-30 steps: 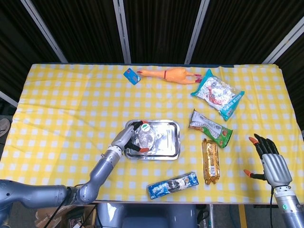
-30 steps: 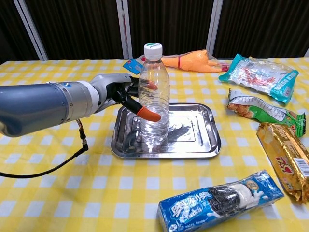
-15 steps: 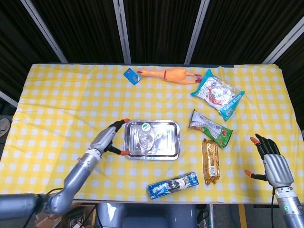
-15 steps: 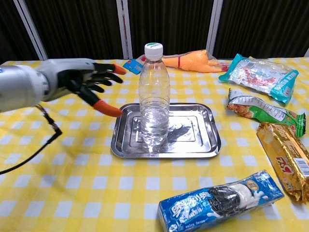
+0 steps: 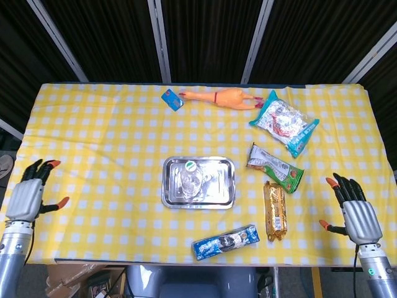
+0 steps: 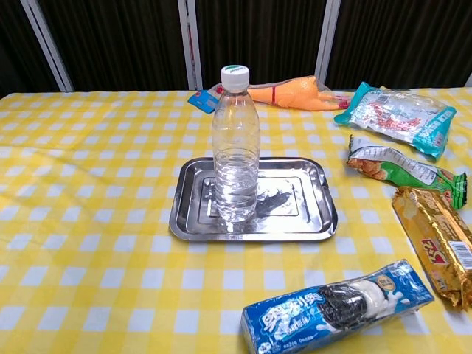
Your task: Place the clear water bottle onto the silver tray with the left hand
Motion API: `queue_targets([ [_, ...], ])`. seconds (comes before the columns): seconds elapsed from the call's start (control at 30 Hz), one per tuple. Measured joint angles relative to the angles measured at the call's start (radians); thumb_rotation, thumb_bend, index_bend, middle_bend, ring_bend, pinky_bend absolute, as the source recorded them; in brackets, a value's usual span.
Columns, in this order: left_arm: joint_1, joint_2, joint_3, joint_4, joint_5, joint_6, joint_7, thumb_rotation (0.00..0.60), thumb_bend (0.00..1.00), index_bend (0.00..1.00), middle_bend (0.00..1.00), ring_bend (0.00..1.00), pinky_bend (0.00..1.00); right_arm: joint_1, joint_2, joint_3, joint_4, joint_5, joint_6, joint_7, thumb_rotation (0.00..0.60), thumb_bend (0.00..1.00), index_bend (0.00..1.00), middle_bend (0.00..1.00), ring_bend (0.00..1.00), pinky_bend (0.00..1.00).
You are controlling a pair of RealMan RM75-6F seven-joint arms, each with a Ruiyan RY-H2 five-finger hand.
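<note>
The clear water bottle (image 5: 190,180) (image 6: 235,151) with a white and green cap stands upright on the left part of the silver tray (image 5: 217,189) (image 6: 295,210), near the table's middle. Nothing touches it. My left hand (image 5: 30,195) is far off at the table's left edge, fingers spread and holding nothing. My right hand (image 5: 353,214) hovers at the table's right front corner, fingers apart and empty. The chest view shows neither hand.
A rubber chicken (image 5: 223,98) and a small blue card (image 5: 172,99) lie at the back. Snack packets (image 5: 284,122) (image 5: 275,164) (image 5: 275,210) lie right of the tray. A blue cookie pack (image 5: 226,241) sits near the front edge.
My left hand let go of the bottle and drew back left to the table's edge, leaving the chest view. The bottle stays standing on the tray. The right hand barely moved.
</note>
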State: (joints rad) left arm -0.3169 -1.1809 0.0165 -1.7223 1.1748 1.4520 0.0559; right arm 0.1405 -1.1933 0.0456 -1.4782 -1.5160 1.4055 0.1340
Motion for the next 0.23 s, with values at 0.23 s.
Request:
queue_targets([
  [0.23, 0.069, -0.038, 0.018, 0.101, 0.068, 0.064, 0.054, 0.6, 0.26, 0.14, 0.11, 0.0, 0.05, 0.001, -0.025, 0.005, 0.028, -0.001, 0.008, -0.012, 0.6, 0.05, 0.11, 0.0, 0.04, 0.0],
])
